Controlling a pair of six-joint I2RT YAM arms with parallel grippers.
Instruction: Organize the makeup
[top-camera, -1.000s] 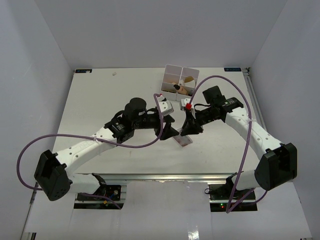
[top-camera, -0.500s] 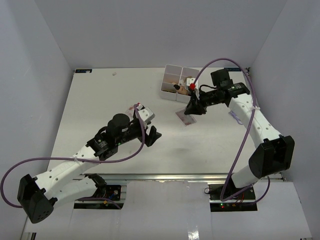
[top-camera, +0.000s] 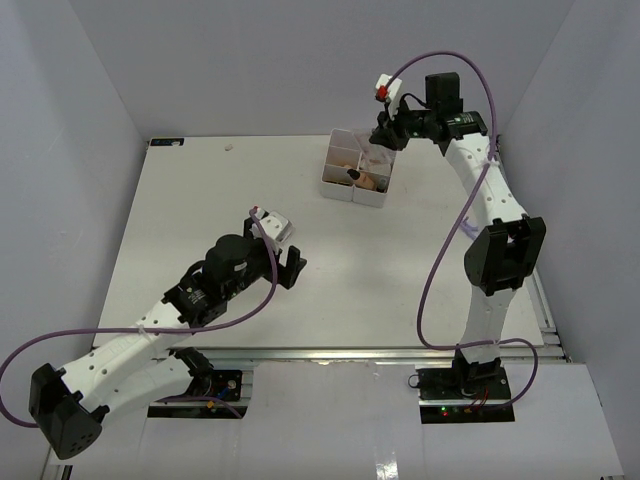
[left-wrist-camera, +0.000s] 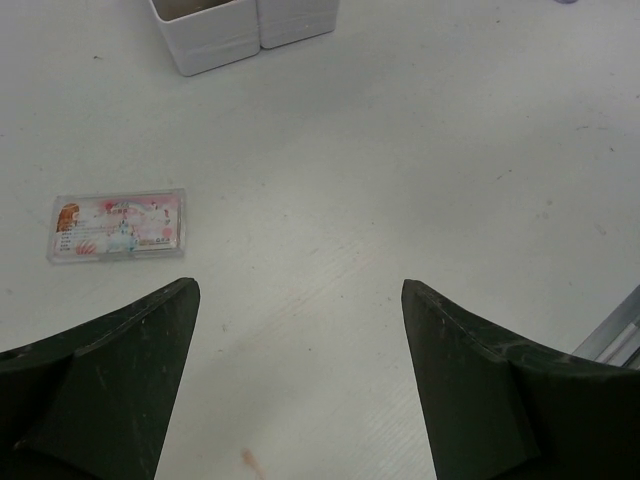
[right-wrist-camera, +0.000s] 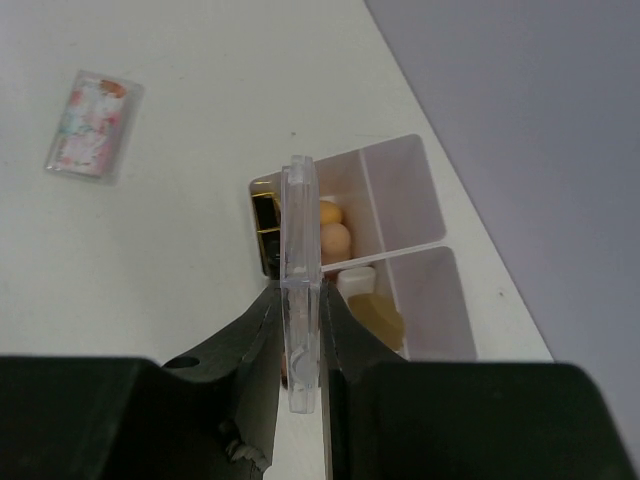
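Hovering over the part-filled box (right-wrist-camera: 405, 195), our right gripper (right-wrist-camera: 300, 312) is pinching a clear packet (right-wrist-camera: 300, 225); left gripper (left-wrist-camera: 298, 290) gaping empty; pink packet (left-wrist-camera: 118, 224) lying loose.

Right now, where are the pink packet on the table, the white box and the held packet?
pink packet (left-wrist-camera: 118, 225), left wrist view, its middle.
white box (left-wrist-camera: 215, 40), left wrist view, front wall.
held packet (right-wrist-camera: 300, 230), right wrist view, its edge.

The white table (top-camera: 190, 200) bears a white compartment box (top-camera: 352, 192) at the top view's upper middle. One pink flat packet (left-wrist-camera: 118, 225) lies flat (printed face up) at the left of the left wrist view, well apart from the box. A tiny pale speck (top-camera: 228, 147) sits near the table's upper left edge.
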